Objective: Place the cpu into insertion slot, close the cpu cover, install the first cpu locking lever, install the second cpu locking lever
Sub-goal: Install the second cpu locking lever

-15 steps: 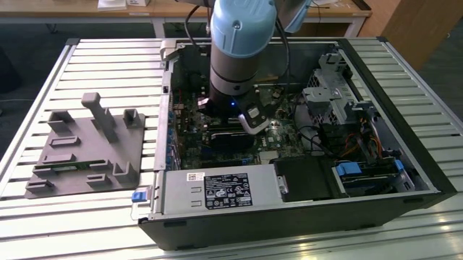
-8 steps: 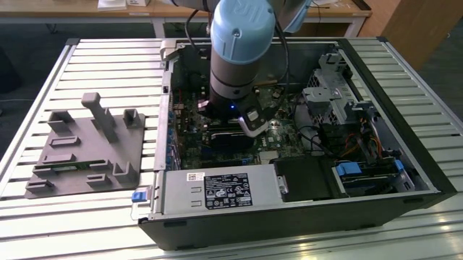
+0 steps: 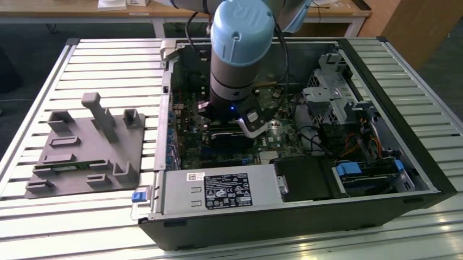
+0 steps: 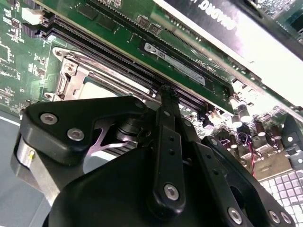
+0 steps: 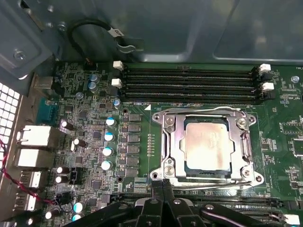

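**What I cannot make out**

In the exterior view my own arm (image 3: 235,59) hides the socket area at frame centre. In the second wrist view my gripper (image 4: 166,92) covers most of the cpu cover (image 4: 78,78), lower left.

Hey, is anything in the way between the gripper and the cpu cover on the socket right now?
Nothing visible. In the first wrist view the gripper sits right at the edge of the cpu cover, which lies flat around the cpu already seated in the insertion slot. The board between them shows no cable or part across the gap.
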Action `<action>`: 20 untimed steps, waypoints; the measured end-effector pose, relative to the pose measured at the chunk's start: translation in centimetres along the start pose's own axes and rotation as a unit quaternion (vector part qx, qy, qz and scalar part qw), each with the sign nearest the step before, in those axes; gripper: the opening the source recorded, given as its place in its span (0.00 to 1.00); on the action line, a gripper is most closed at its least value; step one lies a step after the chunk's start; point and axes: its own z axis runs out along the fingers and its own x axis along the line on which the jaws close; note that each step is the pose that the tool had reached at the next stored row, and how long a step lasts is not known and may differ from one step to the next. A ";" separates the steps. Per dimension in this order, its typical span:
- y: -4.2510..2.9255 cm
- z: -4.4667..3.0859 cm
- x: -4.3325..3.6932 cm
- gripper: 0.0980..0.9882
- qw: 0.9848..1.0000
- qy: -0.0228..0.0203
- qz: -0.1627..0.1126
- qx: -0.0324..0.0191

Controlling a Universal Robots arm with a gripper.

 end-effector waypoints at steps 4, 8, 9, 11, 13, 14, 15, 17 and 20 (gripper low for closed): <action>0.17 0.16 -0.01 0.01 1.000 0.000 0.000 -0.001; 0.29 0.29 0.01 0.01 1.000 0.000 0.000 -0.001; 0.34 0.34 0.02 0.01 1.000 0.000 0.000 -0.002; 0.44 0.43 0.03 0.01 1.000 0.000 0.000 -0.003; 0.54 0.50 0.11 0.01 1.000 0.000 0.000 -0.003; 0.59 0.55 0.20 0.01 1.000 0.000 0.000 -0.004; 0.64 0.60 0.29 0.01 1.000 0.000 0.000 -0.004; 0.71 0.69 0.39 0.01 1.000 0.000 0.000 -0.004; 0.73 0.76 0.40 0.01 1.000 0.000 0.000 -0.005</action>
